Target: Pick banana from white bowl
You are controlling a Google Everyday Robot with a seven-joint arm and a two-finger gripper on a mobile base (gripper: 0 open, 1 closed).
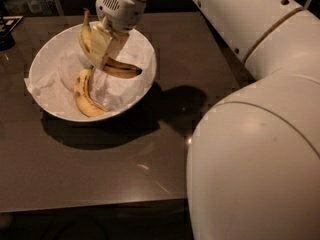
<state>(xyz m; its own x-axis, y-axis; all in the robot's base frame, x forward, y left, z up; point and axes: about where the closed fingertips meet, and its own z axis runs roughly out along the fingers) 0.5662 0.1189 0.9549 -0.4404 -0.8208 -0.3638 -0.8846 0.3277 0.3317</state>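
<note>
- Here, at the far left, beyond the bowl's left rim, we see a small black object (6, 34) cut off by the frame edge; we cannot tell what it is.
- The wide, round, glossy white bowl (144, 49) stands on the dark brown smooth table (100, 169).
- Crumpled white paper (55, 79) lines the bowl, and one corner pokes over its left rim.
- A yellow curved banana with brown spots (82, 91) lies on the paper in the bowl's front half, untouched by the gripper.
- The banana of the task, deep yellow with a brown streak and a blackish tip (122, 69), is above the bowl's middle, its stem pointing up past the bowl's back rim and its dark tip pointing towards the right rim; we cannot tell whether the low end touches the paper.
- The pale two-finger gripper (104, 54) comes down from over the bowl's back rim, its jaws clamped on the middle of this banana.
- The bowl's dark shadow (185, 104) falls on the table just in front of the bowl.
- The robot's thick white arm (240, 29) fills the space right of the bowl, well apart from it.
</note>
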